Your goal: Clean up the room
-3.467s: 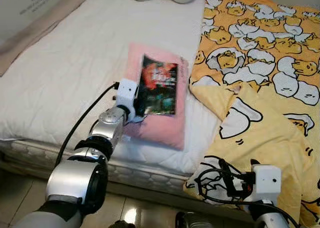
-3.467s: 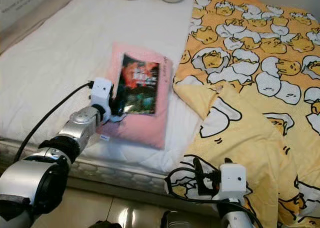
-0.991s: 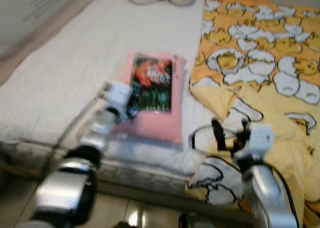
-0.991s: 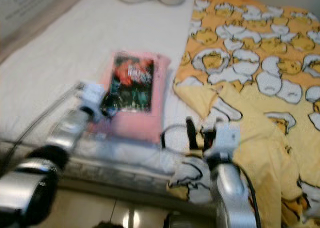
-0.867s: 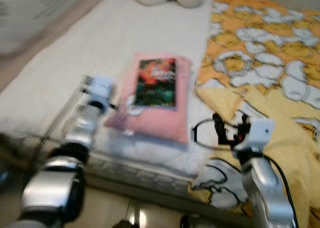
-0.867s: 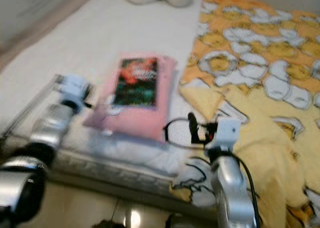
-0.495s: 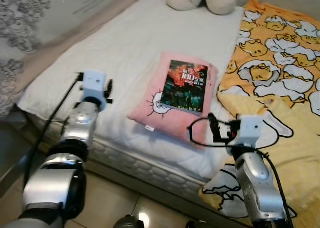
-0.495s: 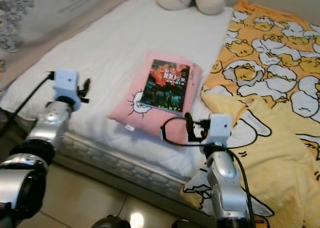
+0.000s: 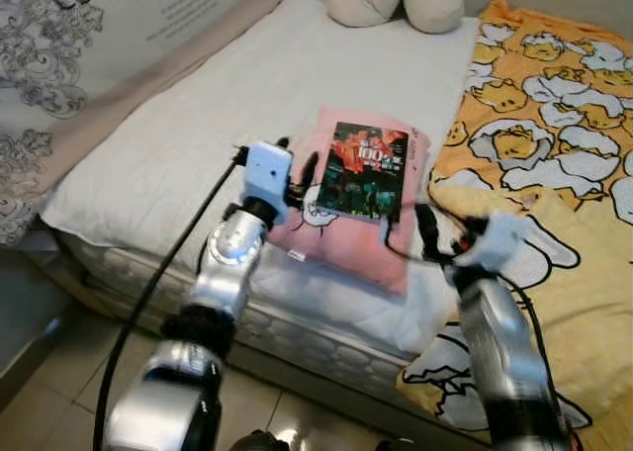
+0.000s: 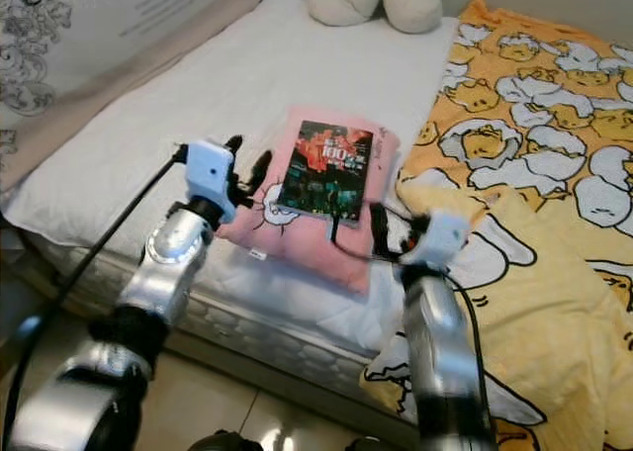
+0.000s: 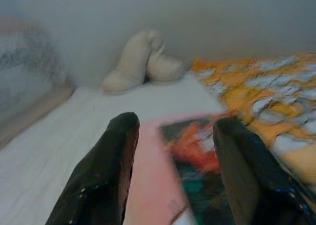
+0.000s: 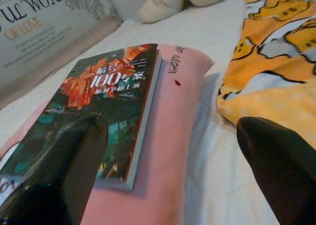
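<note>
The book (image 9: 364,170) looks stiff and light; both pincers, left gripper (image 9: 295,164) and right gripper (image 10: 354,222), stand apart beside its edges.

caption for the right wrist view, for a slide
Open right gripper approaches a book lying on a pink pillow on the bed, yellow patterned blanket alongside.

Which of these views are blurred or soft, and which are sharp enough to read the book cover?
Left wrist view: soft throughout, book smeared. Right wrist view: sharp, cover print legible. Eye views: bed sharp, but the right hand and forearm are motion-blurred; left hand fairly crisp.
</note>
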### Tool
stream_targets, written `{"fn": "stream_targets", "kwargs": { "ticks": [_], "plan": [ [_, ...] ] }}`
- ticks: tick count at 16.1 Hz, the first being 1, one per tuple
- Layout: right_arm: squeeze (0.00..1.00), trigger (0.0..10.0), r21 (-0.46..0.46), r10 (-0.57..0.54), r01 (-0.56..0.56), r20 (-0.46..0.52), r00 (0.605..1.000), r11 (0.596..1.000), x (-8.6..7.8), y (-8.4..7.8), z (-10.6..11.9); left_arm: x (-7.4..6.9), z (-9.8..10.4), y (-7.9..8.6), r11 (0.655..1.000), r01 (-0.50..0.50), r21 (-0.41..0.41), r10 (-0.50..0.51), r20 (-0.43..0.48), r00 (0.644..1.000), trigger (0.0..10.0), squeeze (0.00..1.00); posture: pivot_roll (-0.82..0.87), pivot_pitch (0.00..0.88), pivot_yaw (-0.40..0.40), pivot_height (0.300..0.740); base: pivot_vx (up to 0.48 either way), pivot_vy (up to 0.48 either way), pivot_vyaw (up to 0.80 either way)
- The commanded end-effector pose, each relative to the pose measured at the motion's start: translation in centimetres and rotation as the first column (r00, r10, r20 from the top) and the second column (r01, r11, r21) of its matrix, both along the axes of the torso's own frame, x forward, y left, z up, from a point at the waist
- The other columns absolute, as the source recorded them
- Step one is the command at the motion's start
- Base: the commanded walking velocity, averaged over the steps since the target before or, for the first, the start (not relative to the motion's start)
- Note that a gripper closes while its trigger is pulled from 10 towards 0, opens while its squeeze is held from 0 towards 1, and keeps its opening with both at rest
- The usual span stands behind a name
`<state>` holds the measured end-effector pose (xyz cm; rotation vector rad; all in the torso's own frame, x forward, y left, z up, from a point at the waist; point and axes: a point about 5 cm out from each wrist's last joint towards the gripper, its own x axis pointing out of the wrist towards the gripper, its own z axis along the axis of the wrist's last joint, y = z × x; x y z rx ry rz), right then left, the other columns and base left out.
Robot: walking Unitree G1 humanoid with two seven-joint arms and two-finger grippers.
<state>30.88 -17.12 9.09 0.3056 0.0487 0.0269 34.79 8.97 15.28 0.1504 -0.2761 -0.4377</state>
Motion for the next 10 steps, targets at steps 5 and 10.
{"fn": "stream_targets", "kwargs": {
  "ticks": [5,10],
  "plan": [
    [0.0,10.0,0.076,0.061,-0.059,-0.018,0.998,0.995,3.5,2.4,0.1,-3.6,0.6,2.3,0.997,-0.014,0.07,0.013,0.013,1.0,10.0,0.0,0.23,0.084,0.031,0.74,0.0,0.0,0.0],
    [0.0,10.0,0.099,0.086,-0.082,-0.038,0.996,0.992,5.4,4.6,0.7,-8.2,1.1,5.3,0.985,-0.103,0.14,0.109,-0.039,0.993,10.0,0.0,0.37,0.227,0.041,0.74,0.0,0.0,0.0]
  ]
}}
